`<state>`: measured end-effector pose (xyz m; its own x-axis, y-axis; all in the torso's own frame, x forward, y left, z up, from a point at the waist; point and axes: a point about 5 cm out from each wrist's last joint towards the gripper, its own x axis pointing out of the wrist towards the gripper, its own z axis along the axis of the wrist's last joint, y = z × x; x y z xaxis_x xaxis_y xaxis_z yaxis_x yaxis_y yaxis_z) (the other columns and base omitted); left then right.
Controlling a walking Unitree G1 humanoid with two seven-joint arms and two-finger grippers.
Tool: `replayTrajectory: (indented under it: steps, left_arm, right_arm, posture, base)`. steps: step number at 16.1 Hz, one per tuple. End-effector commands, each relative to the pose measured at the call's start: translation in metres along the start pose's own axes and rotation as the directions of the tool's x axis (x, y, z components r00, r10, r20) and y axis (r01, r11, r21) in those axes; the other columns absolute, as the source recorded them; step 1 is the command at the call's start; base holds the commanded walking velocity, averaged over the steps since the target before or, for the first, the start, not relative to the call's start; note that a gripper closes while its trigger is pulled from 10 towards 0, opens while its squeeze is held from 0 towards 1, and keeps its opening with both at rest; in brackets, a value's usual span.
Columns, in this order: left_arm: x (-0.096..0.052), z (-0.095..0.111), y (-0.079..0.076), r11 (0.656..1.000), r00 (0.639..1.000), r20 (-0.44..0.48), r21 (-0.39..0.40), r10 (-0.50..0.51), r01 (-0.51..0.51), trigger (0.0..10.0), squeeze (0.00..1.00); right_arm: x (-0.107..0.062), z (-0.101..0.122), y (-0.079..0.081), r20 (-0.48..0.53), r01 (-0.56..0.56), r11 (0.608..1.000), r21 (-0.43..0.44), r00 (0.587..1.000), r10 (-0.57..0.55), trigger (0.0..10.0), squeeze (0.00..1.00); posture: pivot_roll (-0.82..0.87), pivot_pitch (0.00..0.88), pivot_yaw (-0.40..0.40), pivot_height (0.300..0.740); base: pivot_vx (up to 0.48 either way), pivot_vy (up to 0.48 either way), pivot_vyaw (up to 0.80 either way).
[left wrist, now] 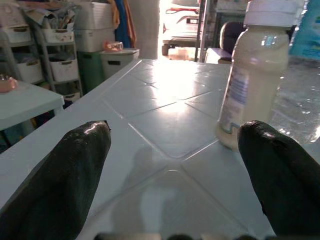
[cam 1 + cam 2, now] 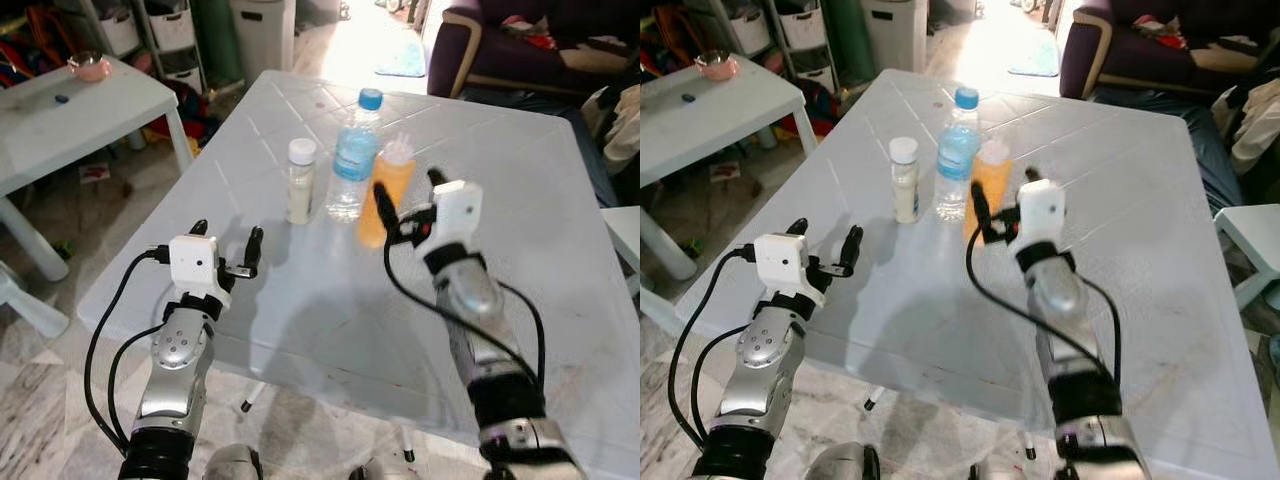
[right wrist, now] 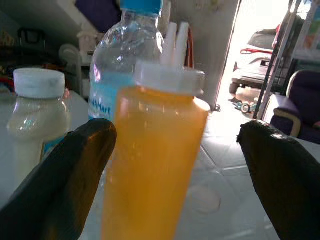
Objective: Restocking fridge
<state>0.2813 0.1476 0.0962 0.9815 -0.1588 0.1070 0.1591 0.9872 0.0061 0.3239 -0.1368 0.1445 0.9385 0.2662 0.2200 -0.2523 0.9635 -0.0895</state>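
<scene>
Three bottles stand in a row on the pale plastic table (image 2: 520, 160): a small cream bottle with a white cap (image 2: 300, 181), a clear water bottle with a blue cap (image 2: 354, 156) and an orange squeeze bottle with a white nozzle (image 2: 388, 199). My right gripper (image 2: 405, 201) is open just in front of the orange bottle (image 3: 155, 155), with a finger on each side and no contact visible. Over the table's near left part my left gripper (image 2: 227, 238) is open and empty, a short way before the cream bottle (image 1: 255, 70).
A second pale table (image 2: 70, 110) with a pink bowl (image 2: 90, 66) stands to the left. Storage drawers (image 2: 170, 30) and a bin (image 2: 262, 35) are behind. A dark sofa (image 2: 520, 50) sits at the back right. Another white surface (image 2: 625, 235) is at the right edge.
</scene>
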Motion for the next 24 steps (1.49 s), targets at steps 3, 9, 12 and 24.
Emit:
replayTrajectory:
  steps: [3,9,12,24]
  left_arm:
    - [0.001,0.000,-0.002,1.000,1.000,-0.005,0.003,-0.006,0.006,10.0,0.00]
    - [0.001,-0.001,-0.004,1.000,1.000,-0.013,0.003,-0.017,0.017,10.0,0.00]
    - [0.000,-0.002,-0.005,1.000,1.000,-0.017,0.005,-0.021,0.021,10.0,0.00]
    - [-0.003,-0.006,-0.006,1.000,0.999,-0.038,0.004,-0.022,0.022,10.0,0.00]
  right_arm:
    - [0.009,0.004,-0.006,0.010,-0.015,1.000,-0.008,1.000,0.015,10.0,0.00]
    - [0.024,0.003,-0.002,-0.015,-0.089,0.996,0.002,0.996,0.089,10.0,0.00]
    - [0.028,0.000,-0.006,-0.030,-0.085,0.996,0.015,0.996,0.085,10.0,0.00]
    - [0.037,0.001,0.001,-0.014,-0.146,0.989,-0.010,0.989,0.145,1.4,0.00]
  posture:
    - [-0.04,0.014,-0.024,0.740]
    - [-0.03,0.015,-0.024,0.740]
    - [-0.03,0.024,-0.017,0.740]
    - [-0.02,0.031,-0.020,0.740]
  base:
    - [0.000,0.000,0.00]
    - [0.000,0.000,0.00]
    - [0.000,0.000,0.00]
    - [0.000,0.000,0.00]
